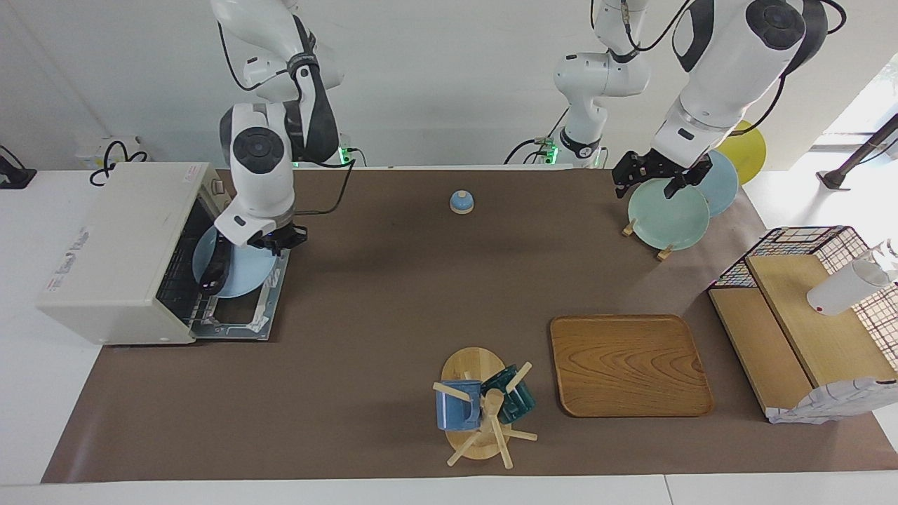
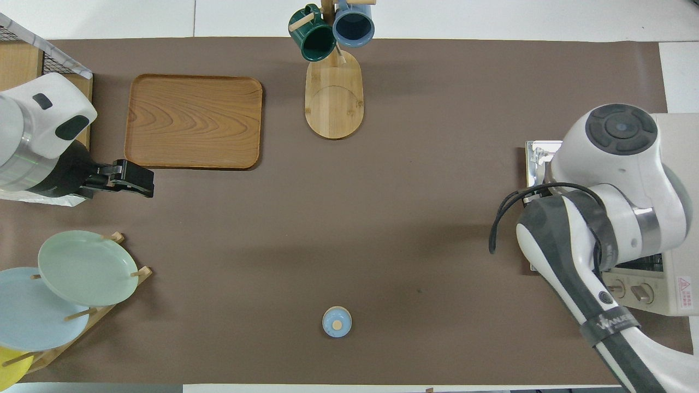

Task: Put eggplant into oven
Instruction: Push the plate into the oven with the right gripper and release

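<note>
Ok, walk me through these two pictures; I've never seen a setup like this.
Two white robot arms work at a brown table. One picture faces them from across it; the other looks down from above them. The right gripper hangs over the open door of the cream oven, where the dark eggplant lies on a pale blue plate. The left gripper waits near a rack of plates. Also there: a wooden tray, a mug stand, a small blue bell. The left gripper is empty; whether the right one holds anything, I cannot tell.

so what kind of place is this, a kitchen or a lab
Most likely a robot lab staged as a kitchen: two robot arms work at a paper-covered table holding a toaster oven, a plate rack and a mug stand.
</note>
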You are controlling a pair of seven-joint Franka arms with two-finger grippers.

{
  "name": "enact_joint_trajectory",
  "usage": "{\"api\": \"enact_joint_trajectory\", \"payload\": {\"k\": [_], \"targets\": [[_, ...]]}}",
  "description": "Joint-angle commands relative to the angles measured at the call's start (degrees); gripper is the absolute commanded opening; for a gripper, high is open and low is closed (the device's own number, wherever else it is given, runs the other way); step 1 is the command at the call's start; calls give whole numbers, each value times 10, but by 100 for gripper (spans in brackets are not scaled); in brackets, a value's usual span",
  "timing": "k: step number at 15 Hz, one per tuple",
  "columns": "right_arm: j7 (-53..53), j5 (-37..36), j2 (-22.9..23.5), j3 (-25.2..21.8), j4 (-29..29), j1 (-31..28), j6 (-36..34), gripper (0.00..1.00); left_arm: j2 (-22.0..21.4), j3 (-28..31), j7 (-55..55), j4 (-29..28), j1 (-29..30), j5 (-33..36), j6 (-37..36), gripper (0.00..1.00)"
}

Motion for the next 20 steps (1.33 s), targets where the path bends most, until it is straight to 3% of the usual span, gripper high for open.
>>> {"api": "enact_joint_trajectory", "payload": {"k": [1, 5, 10, 12, 15, 16, 17, 18, 20], "targets": [[-49, -22, -17, 9, -30, -46, 27, 0, -12, -2, 8, -11, 6, -5, 2, 100], [-119, -21, -28, 10, -85, -115, 97, 0, -12, -2, 8, -11, 6, -5, 2, 100], [-95, -14, -33, 10, -100, -112, 111, 0, -7, -2, 8, -5, 7, -5, 4, 100], [-99, -14, -33, 11, -100, -112, 112, 29, -10, -2, 9, -5, 7, -5, 4, 100], [-102, -14, -24, 19, -62, -103, 90, 45, -10, -2, 6, -5, 8, -5, 4, 100], [-101, -11, -18, 20, -41, -88, 64, 46, -11, -2, 5, -7, 9, -5, 4, 100], [-97, -5, -12, 20, -14, -69, 43, 43, -11, -2, 6, -7, 9, -5, 4, 100], [-90, 3, -4, 20, 1, -46, 38, 33, -11, -2, 6, -6, 11, -5, 3, 100], [-23, 19, 4, 20, -11, -18, 85, 3, -11, -3, 6, -5, 22, -5, 3, 100]]}}
